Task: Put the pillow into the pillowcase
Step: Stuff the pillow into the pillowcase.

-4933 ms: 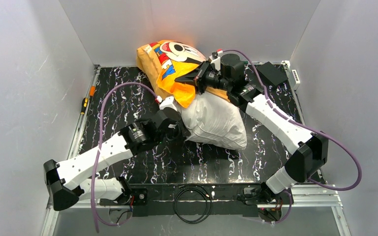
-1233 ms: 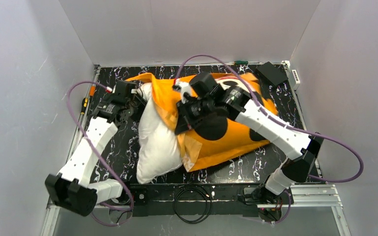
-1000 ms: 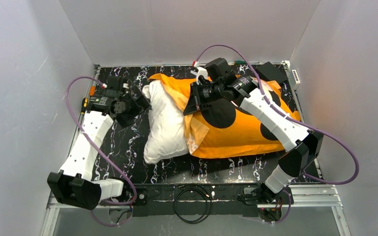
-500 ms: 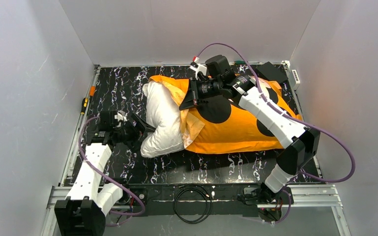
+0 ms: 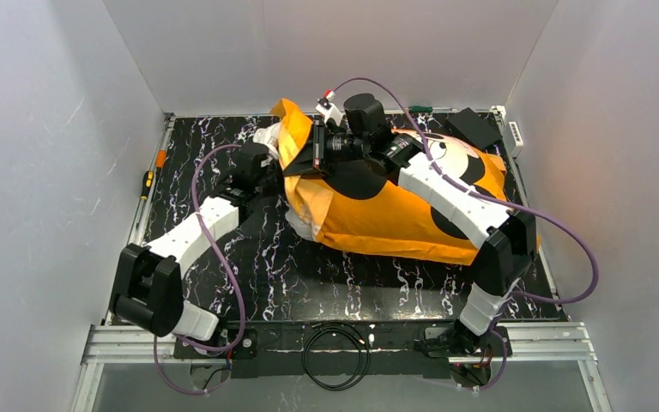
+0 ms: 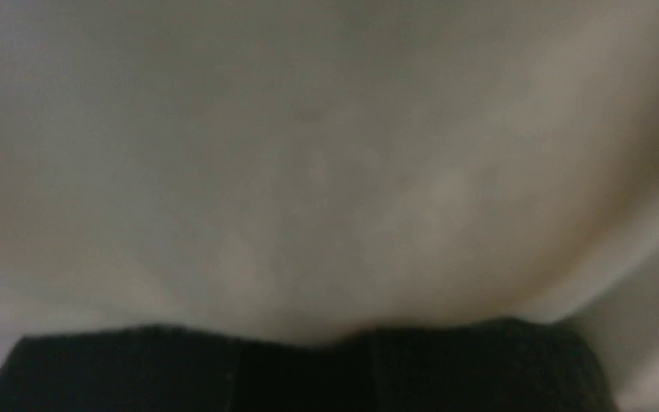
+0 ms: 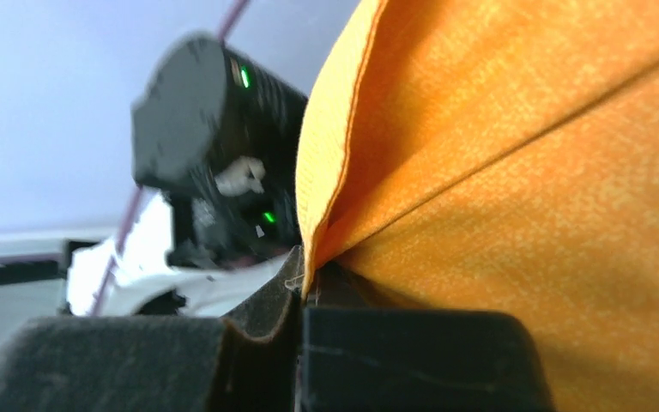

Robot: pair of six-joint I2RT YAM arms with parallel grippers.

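Pillowcase: your orange case lies across the middle of the black marbled table, black-and-white print facing up, its open mouth turned left.
Left gripper: it sits at the mouth, pushed up against the exposed end of the pillow. The jaws are closed. Your wrist view is all off-white fabric pressed onto the dark fingers. You cannot tell whether any cloth is pinched.
Pillow: almost all of it is inside the case. From above you see only pale slivers at the mouth.
Right gripper: it is clamped on the orange hem at the far side of the mouth, and the edge stands up in a peak.
Right arm: it stretches over the top of the case.
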